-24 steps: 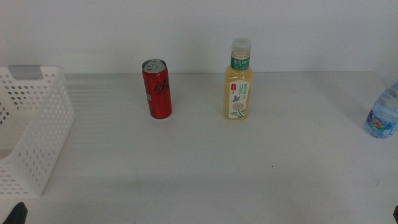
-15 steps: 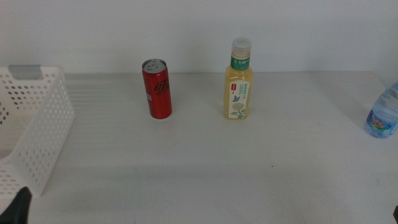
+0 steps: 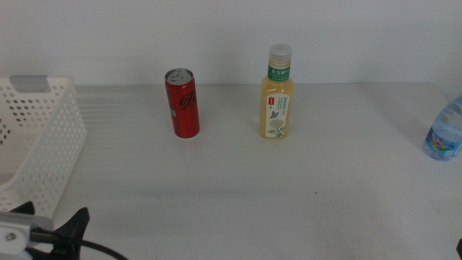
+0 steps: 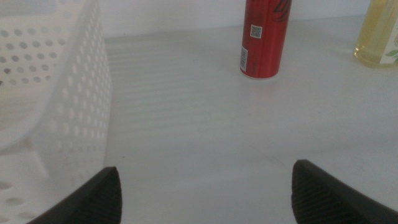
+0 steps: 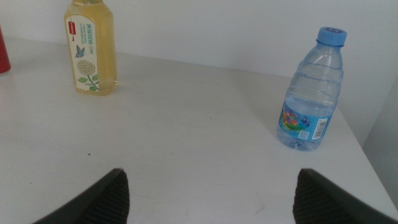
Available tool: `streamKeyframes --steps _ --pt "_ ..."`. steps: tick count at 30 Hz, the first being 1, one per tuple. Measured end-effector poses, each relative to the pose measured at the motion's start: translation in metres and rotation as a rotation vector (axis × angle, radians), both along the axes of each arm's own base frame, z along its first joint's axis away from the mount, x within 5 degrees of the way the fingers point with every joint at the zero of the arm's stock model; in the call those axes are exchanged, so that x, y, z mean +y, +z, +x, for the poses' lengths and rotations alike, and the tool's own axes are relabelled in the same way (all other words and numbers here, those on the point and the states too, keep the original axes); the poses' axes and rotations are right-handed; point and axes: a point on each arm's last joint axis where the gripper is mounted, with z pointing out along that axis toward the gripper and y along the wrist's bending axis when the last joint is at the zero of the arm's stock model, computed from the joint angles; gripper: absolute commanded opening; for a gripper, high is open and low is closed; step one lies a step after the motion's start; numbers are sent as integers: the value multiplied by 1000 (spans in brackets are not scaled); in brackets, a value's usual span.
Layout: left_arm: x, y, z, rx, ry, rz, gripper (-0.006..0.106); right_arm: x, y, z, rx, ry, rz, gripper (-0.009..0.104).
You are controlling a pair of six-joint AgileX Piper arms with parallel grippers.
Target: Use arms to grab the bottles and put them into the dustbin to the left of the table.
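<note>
Centrally, toward the back of the white surface (image 3: 238, 195), a slim red can (image 3: 182, 102) stands upright, and a taller pale-yellow tea bottle (image 3: 277, 94) with a whitish cap stands upright well apart to its right. A small clear water bottle (image 3: 445, 132) with a blue label stands near the surface's right edge, cut off by the middle view's border; the right wrist view shows its blue cap. The perforated white dustbin (image 3: 45, 155), with a grey piece on its rim, occupies the left edge. The left end effector (image 4: 205, 193) sits low at the near left corner, just beside the dustbin, jaws spread wide and released, facing the can. The right end effector (image 5: 208, 194) waits at the near right, jaws likewise parted, holding nothing.
</note>
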Motion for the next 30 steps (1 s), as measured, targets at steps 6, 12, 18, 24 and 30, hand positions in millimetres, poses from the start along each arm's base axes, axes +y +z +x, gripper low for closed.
streamKeyframes --steps 6,12,18,24,30 --pt "-3 -8 14 18 -13 -5 90 0 0 0 0 0 0 72" --pt "-6 -12 26 -19 -26 -21 90 0 0 0 0 0 0 72" --pt "-8 -10 32 -70 -33 -33 90 0 0 0 0 0 0 72" --pt "-10 -1 33 -156 -47 -90 90 0 0 0 0 0 0 72" --pt "-11 7 33 -237 -64 -117 90 0 0 0 0 0 0 72"
